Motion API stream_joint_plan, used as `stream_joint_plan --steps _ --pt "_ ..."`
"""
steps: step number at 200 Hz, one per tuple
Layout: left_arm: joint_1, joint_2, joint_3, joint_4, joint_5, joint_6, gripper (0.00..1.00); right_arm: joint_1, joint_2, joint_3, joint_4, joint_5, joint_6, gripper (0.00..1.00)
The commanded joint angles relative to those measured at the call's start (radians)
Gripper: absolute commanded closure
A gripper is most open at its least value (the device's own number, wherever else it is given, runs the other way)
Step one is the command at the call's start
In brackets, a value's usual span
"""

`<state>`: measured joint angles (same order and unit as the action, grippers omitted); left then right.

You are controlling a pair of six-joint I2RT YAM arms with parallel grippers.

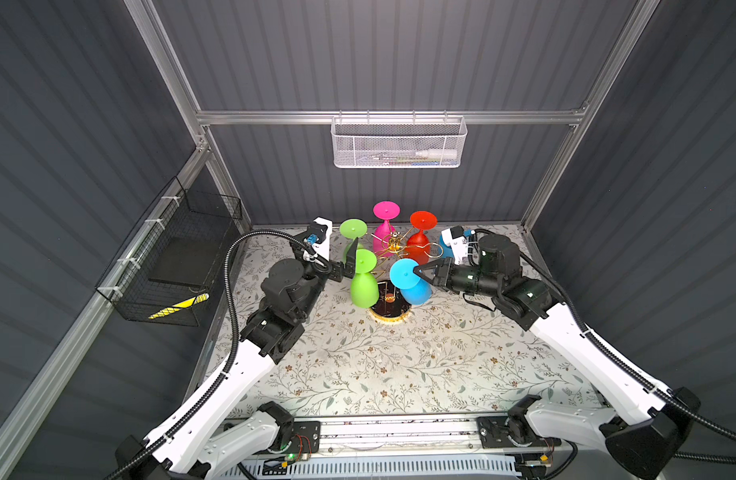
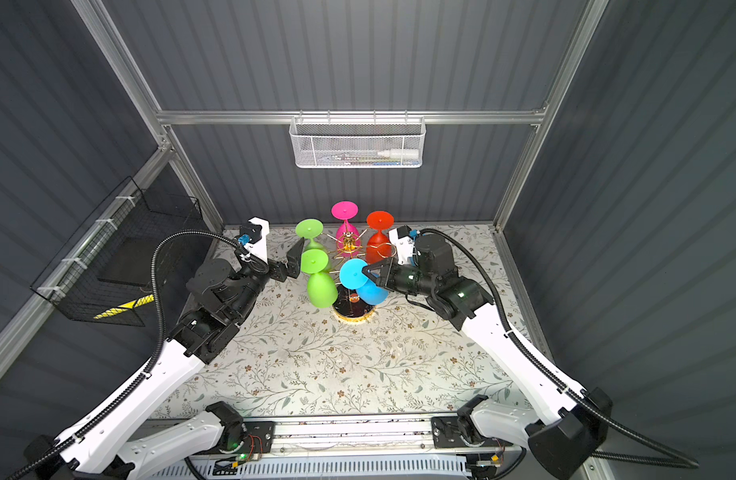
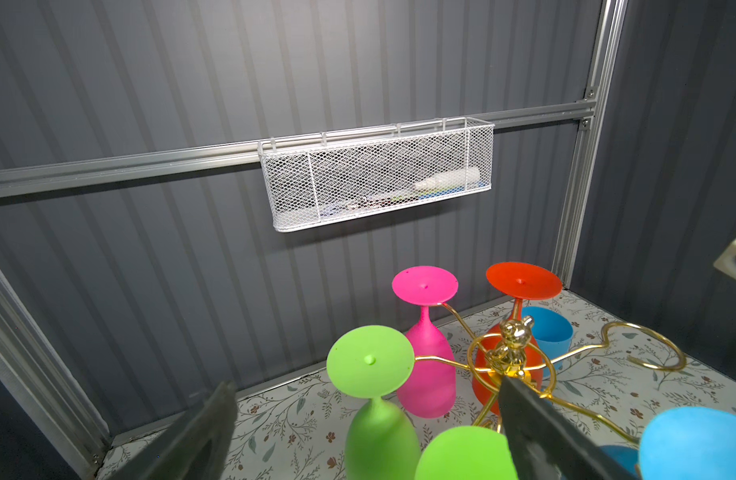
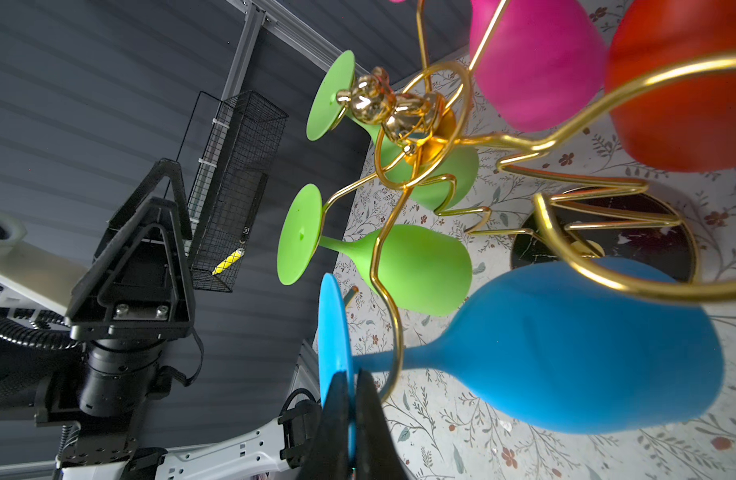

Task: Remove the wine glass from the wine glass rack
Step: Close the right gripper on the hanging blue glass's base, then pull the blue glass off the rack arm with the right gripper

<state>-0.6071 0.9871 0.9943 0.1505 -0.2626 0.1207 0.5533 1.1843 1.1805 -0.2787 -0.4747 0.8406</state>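
Rear centre of the floral tabletop (image 1: pixel 399 365): wine glass rack (image 1: pixel 393 248) stands upright on its round black base. Blue wine glass (image 1: pixel 404 275) hangs bowl-down on the near-right arm, stem inside the wire ring. Right gripper (image 1: pixel 417 271) is pinched shut on the edge of its foot disc. Left gripper (image 1: pixel 351 261) has its jaws wide apart, empty, just beside the nearer green glass (image 1: pixel 364 286). Pink glass (image 1: pixel 385 230) and red glass (image 1: pixel 419 241) hang on the far arms.

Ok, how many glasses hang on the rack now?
5: far green glass and near green glass on the left; pink glass at the back; red glass back right; blue glass front right, right gripper shut on its foot. A half-hidden blue object behind seems off the rack.
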Motion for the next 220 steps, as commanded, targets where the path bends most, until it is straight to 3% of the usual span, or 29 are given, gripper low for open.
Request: stream_joint_plan --steps 1,46,220 --pt "0.003 -0.023 -0.008 0.014 -0.012 0.012 0.0 0.001 -0.028 0.001 0.069 -0.016 0.057 1.0" --pt "0.003 -0.018 0.001 0.013 0.01 0.028 0.01 0.001 -0.038 -0.026 0.154 -0.02 0.143 1.0" --pt "0.003 -0.038 -0.002 0.026 0.002 0.047 0.0 0.002 0.031 -0.021 0.229 0.038 0.221 1.0"
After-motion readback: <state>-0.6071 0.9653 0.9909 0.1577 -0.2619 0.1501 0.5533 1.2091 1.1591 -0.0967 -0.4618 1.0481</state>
